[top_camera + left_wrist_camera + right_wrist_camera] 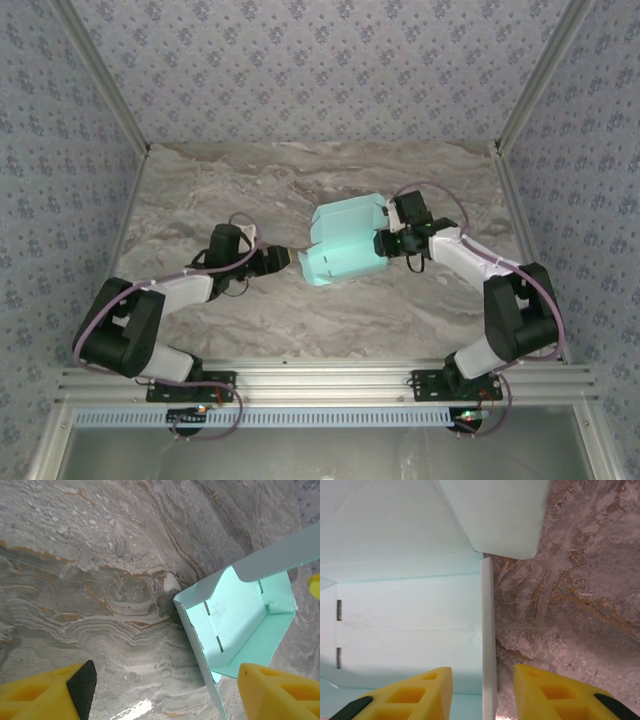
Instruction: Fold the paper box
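The light cyan paper box point(345, 245) sits partly folded at the middle of the marble table, its open side facing up. My left gripper point(285, 258) hovers just left of it, open. In the left wrist view the box point(240, 615) shows its slotted inside, and its near wall runs down beside the right finger of the left gripper point(165, 690). My right gripper point(383, 242) is at the box's right side. In the right wrist view the right gripper point(482, 690) is open and straddles the box's upright white-edged wall point(488, 630), one finger inside the box point(405, 605) and one outside.
The marble table point(250, 190) is bounded by aluminium posts point(520, 110) and patterned walls at the back and sides. A metal rail point(320, 380) crosses the near edge by the arm bases. Bare tabletop lies left of and behind the box.
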You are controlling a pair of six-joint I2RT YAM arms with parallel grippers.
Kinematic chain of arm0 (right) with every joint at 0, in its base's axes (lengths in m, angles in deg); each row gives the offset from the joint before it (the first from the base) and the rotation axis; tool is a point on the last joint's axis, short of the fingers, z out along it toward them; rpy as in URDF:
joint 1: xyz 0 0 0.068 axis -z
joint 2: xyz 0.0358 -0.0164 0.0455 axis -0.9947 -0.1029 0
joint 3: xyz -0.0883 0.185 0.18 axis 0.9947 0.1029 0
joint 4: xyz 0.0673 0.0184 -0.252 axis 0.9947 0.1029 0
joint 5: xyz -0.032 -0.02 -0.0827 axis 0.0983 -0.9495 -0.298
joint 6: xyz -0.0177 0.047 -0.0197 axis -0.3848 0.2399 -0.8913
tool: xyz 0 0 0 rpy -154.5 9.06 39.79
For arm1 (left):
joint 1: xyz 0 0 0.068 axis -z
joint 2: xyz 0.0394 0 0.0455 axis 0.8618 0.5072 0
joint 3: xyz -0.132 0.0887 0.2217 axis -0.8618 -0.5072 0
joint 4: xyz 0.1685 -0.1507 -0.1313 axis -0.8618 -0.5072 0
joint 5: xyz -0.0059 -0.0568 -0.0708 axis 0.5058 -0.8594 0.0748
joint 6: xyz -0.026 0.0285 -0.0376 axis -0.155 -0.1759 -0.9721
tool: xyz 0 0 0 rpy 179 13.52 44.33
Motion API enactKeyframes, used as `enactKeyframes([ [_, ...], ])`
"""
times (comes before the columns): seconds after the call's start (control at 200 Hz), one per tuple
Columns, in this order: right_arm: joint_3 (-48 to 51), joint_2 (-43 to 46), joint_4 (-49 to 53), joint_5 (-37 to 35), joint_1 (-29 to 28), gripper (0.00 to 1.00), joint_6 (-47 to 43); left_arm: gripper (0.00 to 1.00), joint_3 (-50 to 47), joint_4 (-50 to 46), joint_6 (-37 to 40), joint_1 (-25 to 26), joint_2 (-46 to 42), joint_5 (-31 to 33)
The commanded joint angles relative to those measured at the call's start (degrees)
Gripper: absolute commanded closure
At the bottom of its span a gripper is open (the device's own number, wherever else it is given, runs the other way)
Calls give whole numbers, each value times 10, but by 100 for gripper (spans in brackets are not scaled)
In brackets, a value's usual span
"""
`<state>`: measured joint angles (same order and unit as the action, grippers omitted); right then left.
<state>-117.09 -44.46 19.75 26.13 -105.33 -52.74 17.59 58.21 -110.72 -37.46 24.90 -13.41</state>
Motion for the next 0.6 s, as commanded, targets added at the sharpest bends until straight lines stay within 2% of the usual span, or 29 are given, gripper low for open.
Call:
enactKeyframes([
  [0.0,-10,-36,-3,-52,-20,62,-55,24,-13,18,-8,5,8,2],
  [0.21,-65,-91,24,-157,-55,65,-67,26,-23,36,-20,7,2,8],
  [0.595,-113,-153,49,-229,-76,71,-104,29,-30,28,-8,10,-13,29],
])
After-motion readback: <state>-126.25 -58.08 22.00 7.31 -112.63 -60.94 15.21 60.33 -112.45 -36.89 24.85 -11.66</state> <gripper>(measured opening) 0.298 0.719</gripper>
